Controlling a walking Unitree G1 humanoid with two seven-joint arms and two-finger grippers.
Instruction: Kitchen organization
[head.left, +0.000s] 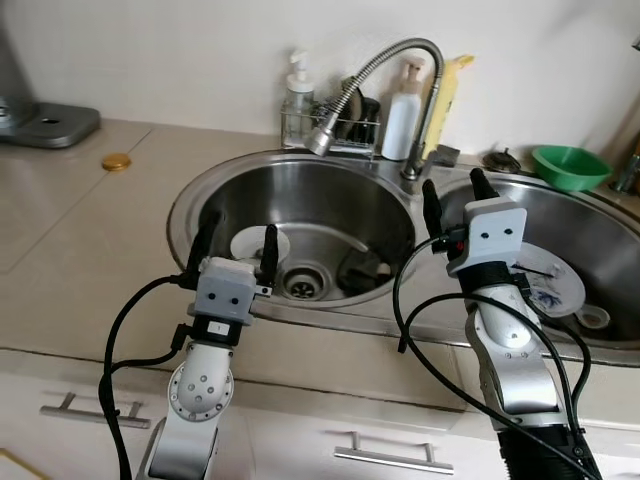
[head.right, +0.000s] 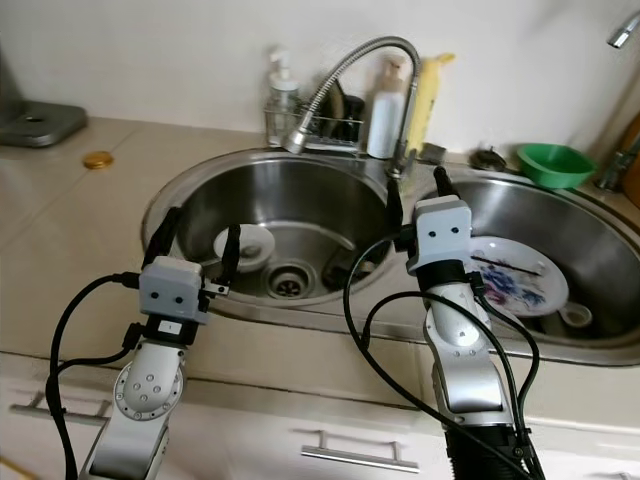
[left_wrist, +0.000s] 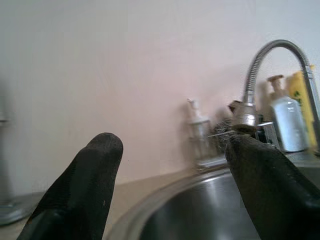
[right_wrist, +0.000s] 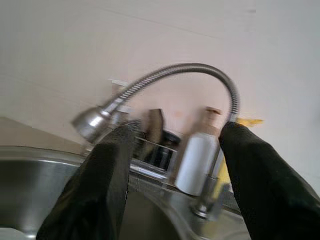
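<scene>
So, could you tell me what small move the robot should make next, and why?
Probably lower the left gripper toward the small white bowl in the left sink basin: its fingers are open, empty and still held high, pointing toward the wall. The right gripper is also open.

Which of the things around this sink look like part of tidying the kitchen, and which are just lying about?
Part of the job:
small white dish in left basin
patterned plate in right basin
green bowl

Lying about:
gold lid
soap dispenser
white bottle

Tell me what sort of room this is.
A home kitchen, most likely: a double steel sink set in a beige counter, a flexible faucet over it, and a patterned plate lying in the right basin.
</scene>
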